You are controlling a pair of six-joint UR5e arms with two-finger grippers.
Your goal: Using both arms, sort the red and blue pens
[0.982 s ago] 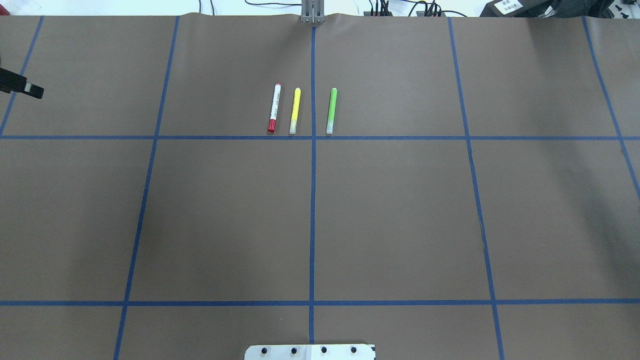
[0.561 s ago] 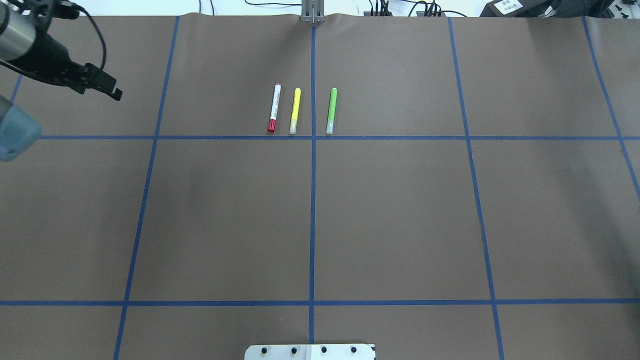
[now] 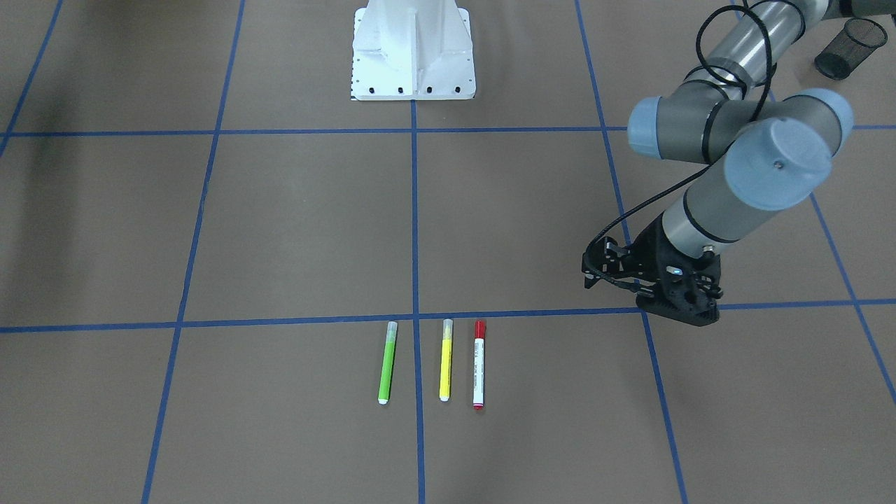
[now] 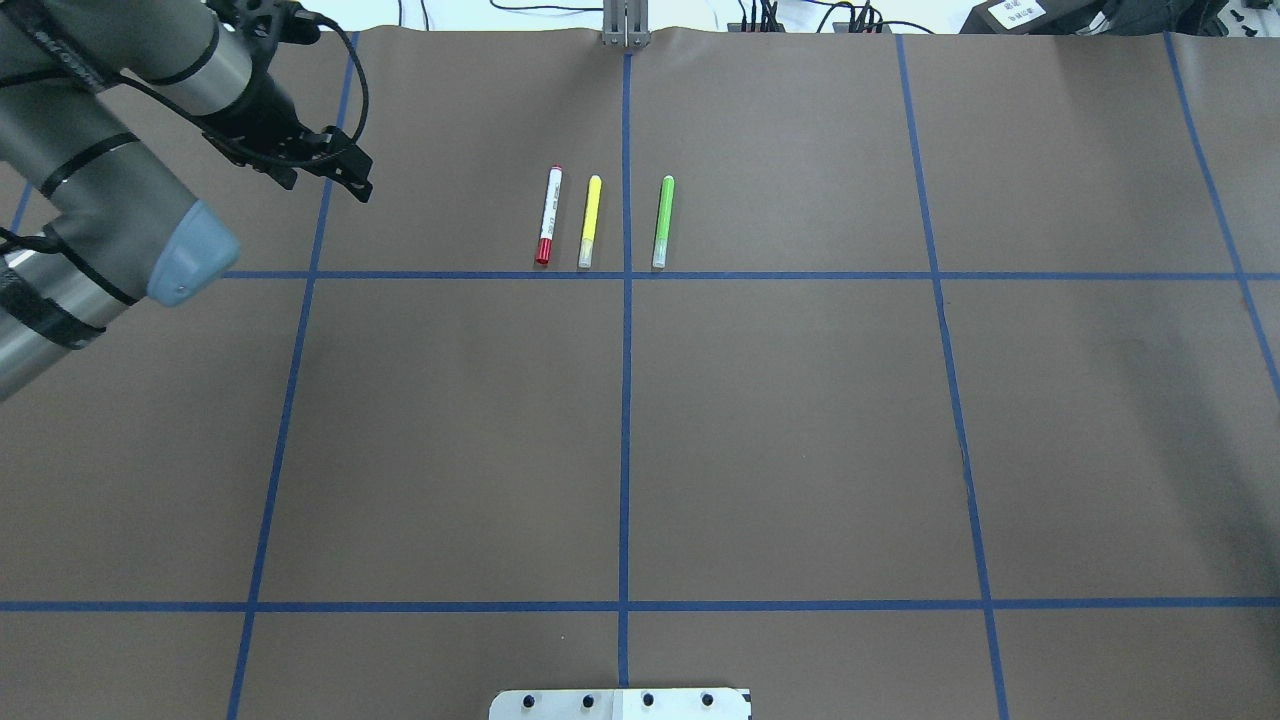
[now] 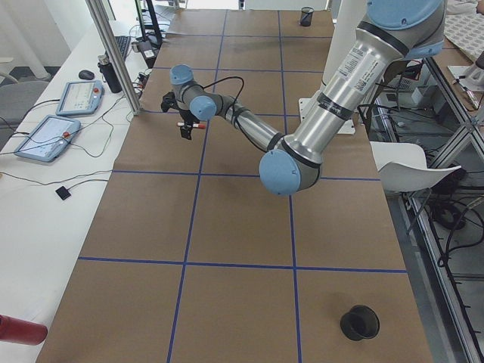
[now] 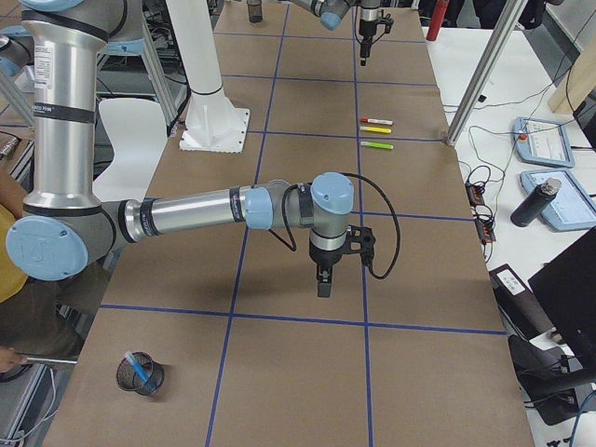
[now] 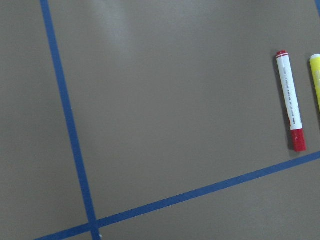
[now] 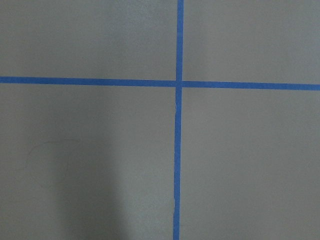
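Exterior front-facing: the left arm (image 3: 735, 182) holds the left gripper (image 3: 677, 308) low over the table (image 3: 280, 224), well apart from the pens; whether its jaws are spread or closed cannot be determined. The red pen (image 3: 479, 364) lies flat just beside the yellow marker (image 3: 445, 360), and the green marker (image 3: 387, 362) lies beside the blue tape line (image 3: 414, 210). Overhead exterior: the three lie parallel, with the red cap toward the robot. Exterior left: the left gripper points down. Exterior right: the right arm (image 6: 186, 212) holds the right gripper (image 6: 322, 287) pointing down, far from the pen row; its jaw state cannot be determined. The blue pen (image 6: 138, 369) leans inside a mesh cup (image 6: 140, 377). Left wrist-mounted: the red pen lies near the right edge. Right wrist-mounted: a tape crossing.
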